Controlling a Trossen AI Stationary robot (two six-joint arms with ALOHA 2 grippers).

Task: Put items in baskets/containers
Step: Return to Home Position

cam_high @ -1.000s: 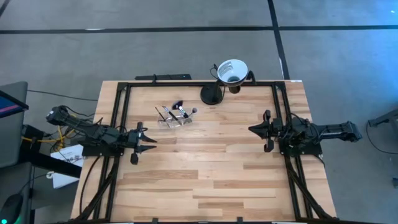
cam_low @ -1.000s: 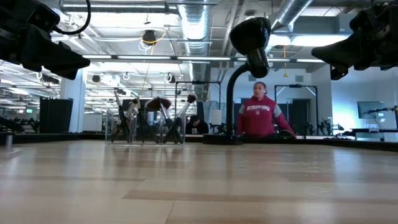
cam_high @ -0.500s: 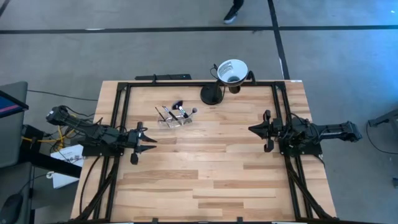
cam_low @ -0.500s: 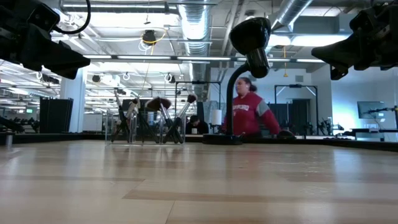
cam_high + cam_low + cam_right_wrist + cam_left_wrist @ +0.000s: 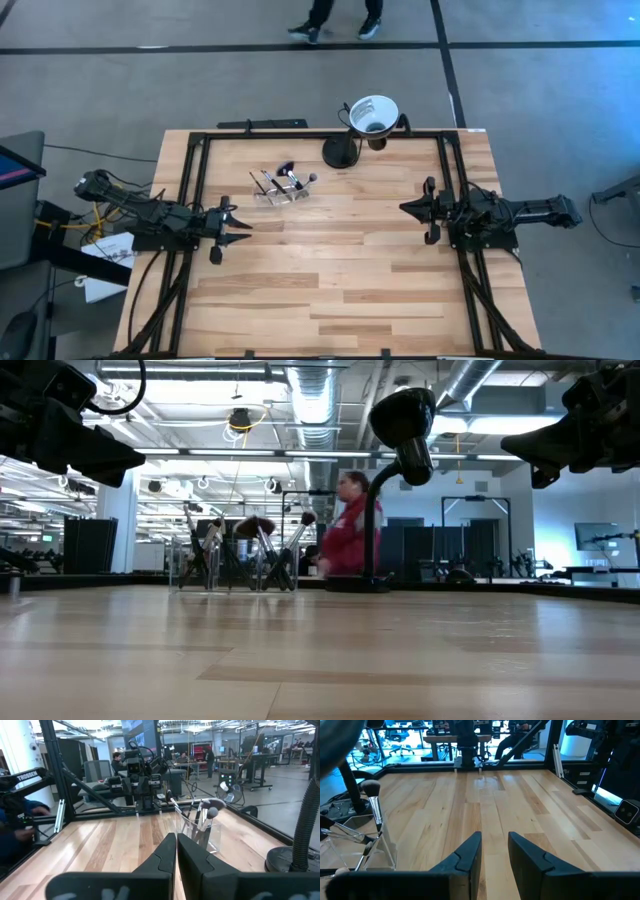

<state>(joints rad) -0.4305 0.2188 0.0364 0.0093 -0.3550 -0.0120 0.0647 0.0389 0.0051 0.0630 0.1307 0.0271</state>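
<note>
Light wooden tabletop point(image 5: 330, 270): we see no loose brushes. Left claw point(image 5: 243, 230) at left edge, narrow gap, empty. Right claw point(image 5: 405, 209) at right edge, closed, empty. Small clear plastic organizer point(image 5: 280, 194) at rear-left holds thin dark-handled makeup brushes point(image 5: 288, 178). We judge homing step; next move only parking.

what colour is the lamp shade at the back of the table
The lamp shade is black outside and white inside, on a black stand; clearest in the high view.

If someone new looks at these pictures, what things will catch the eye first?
A small clear plastic holder stands on the far left part of the wooden table, with thin dark-handled makeup brushes fanned out inside it. Right of it, at the far edge, a black lamp shade, white inside, sits on a black stand. The left gripper and right gripper wait at opposite sides, holding nothing.
</note>
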